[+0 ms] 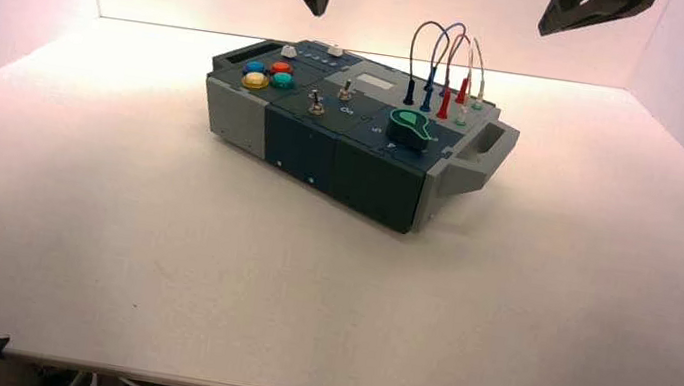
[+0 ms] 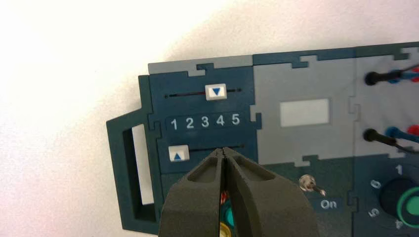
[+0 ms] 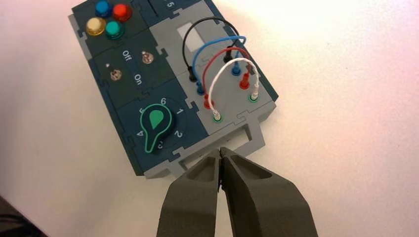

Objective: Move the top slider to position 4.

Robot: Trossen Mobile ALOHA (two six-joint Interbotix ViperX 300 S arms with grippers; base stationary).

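Note:
The top slider (image 2: 216,92) is a small white blocky knob with a blue arrow. It sits on a thin dark track on the box's far edge, and it also shows in the high view (image 1: 336,51). Its arrow points at about the 4 in the row of numbers 1 to 5 (image 2: 204,121), a little toward the 3. My left gripper (image 2: 223,149) is shut and empty. It hovers above the box (image 1: 316,6), clear of the slider. My right gripper (image 3: 219,149) is shut and empty, held high beyond the box's right handle (image 1: 549,28).
A second white slider (image 2: 178,153) sits at the 1 end of the lower track. Four coloured buttons (image 1: 267,73), two metal toggle switches (image 1: 329,96), a green knob (image 1: 411,127) and looped wires (image 1: 447,61) fill the rest of the box top.

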